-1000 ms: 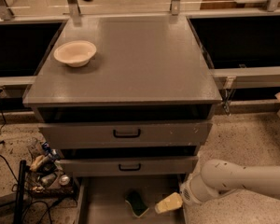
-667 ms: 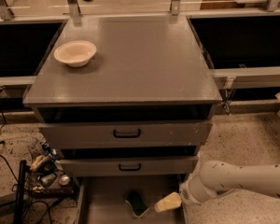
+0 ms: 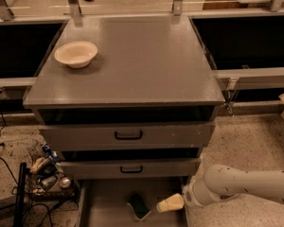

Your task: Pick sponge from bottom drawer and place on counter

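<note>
Down on the floor of the pulled-out bottom drawer [image 3: 102,200] lies the sponge [image 3: 139,207], near the middle, with bare floor to its left. The gripper [image 3: 170,204] sits just beside it on the right, low over the drawer. I cannot tell if it is open or closed. Up on the counter [image 3: 146,65], a cream bowl [image 3: 75,54] stands near the left edge, with wide grey top to its right.
</note>
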Robot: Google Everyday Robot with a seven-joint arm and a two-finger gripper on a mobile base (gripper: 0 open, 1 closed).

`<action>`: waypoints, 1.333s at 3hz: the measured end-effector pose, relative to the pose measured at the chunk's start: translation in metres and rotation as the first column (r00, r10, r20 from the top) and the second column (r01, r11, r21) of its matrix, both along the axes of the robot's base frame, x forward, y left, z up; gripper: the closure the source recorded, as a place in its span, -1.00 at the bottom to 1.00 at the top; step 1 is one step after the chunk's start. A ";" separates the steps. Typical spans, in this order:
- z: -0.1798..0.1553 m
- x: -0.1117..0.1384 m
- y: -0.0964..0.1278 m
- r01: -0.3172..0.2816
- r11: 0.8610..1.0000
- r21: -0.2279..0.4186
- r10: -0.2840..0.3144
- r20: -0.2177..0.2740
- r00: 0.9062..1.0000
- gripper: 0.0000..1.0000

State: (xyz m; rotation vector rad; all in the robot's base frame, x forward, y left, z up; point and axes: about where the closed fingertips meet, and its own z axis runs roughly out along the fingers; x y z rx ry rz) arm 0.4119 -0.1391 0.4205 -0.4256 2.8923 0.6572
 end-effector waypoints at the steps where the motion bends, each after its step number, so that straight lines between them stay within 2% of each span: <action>1: -0.007 0.018 0.012 0.056 0.995 0.081 -0.058 0.028 0.998 -1.00; 2: -0.016 0.034 0.025 0.095 0.986 0.138 -0.101 0.035 0.994 -1.00; 3: -0.019 0.033 0.027 0.089 0.988 0.126 -0.094 0.037 0.995 -1.00; 4: -0.031 0.023 0.032 0.086 0.994 0.062 -0.088 0.038 0.995 -1.00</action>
